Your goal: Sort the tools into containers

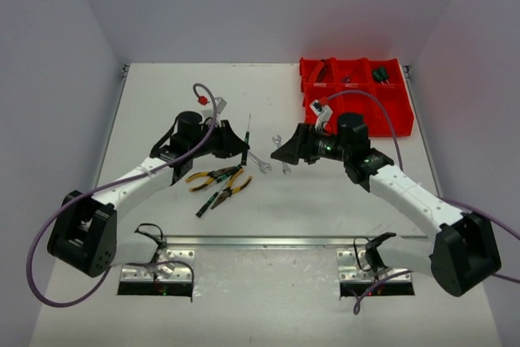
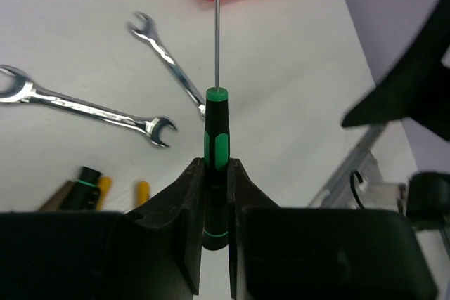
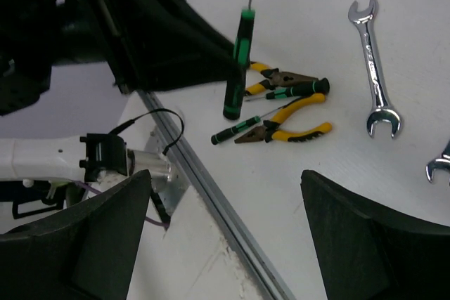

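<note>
My left gripper (image 2: pixel 216 168) clamps a green-and-black screwdriver (image 2: pixel 216 131) above mid-table; my right gripper (image 3: pixel 225 237) gapes empty. A few tools sit in the red bins (image 1: pixel 390 117) at two o'clock. Pliers (image 1: pixel 213 176), wrenches (image 1: pixel 260 162) and a small screwdriver (image 3: pixel 235 130) lie unsorted, so most of the job looks undone.

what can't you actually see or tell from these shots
- Red bins, top view: contents too small to identify.
- Green/black screwdriver in the left tool: tip cut off by the top edge in both wrist views.
- Yellow-handled pliers, left wrist view: mostly hidden behind the left tool.
</note>
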Robot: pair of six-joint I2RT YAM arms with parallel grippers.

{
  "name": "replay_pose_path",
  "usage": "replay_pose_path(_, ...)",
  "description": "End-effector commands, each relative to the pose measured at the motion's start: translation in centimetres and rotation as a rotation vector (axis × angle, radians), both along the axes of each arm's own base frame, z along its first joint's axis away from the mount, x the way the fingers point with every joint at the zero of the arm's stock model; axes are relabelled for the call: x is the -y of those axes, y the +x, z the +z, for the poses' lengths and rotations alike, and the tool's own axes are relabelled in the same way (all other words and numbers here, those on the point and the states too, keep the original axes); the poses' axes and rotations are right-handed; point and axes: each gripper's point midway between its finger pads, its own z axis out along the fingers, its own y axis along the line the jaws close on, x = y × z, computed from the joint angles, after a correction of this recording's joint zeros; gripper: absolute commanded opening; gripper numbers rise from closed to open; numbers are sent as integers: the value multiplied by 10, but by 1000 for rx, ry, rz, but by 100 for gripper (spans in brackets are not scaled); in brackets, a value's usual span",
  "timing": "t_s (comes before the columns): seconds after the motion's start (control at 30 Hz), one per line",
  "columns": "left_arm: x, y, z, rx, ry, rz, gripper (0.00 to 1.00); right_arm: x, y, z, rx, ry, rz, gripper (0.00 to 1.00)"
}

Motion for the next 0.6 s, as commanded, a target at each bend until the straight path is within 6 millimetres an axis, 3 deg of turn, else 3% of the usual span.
replay_pose_path(0.0,53,-58,38,114,-222,-303,0,-21,27,38,92,111,7,81)
replay_pose_path(0.17,74,-83,59,176,-286,-398,0,-39,22,28,72,109,50,70)
replay_pose_path(0.33,81,-91,66,205,-314,-427,0,-37,22,20,76,62,17,52)
replay_pose_path(0.4,81,-88,67,213,-313,-414,0,-37,18,18,71,67,30,34)
replay_pose_path(0.47,81,-84,68,219,-312,-398,0,-39,13,18,65,89,50,27)
replay_pose_path(0.53,81,-79,71,230,-310,-379,1,-43,5,22,51,135,90,4)
replay_pose_path(0.57,81,-77,71,230,-307,-367,6,-44,2,21,41,143,101,0)
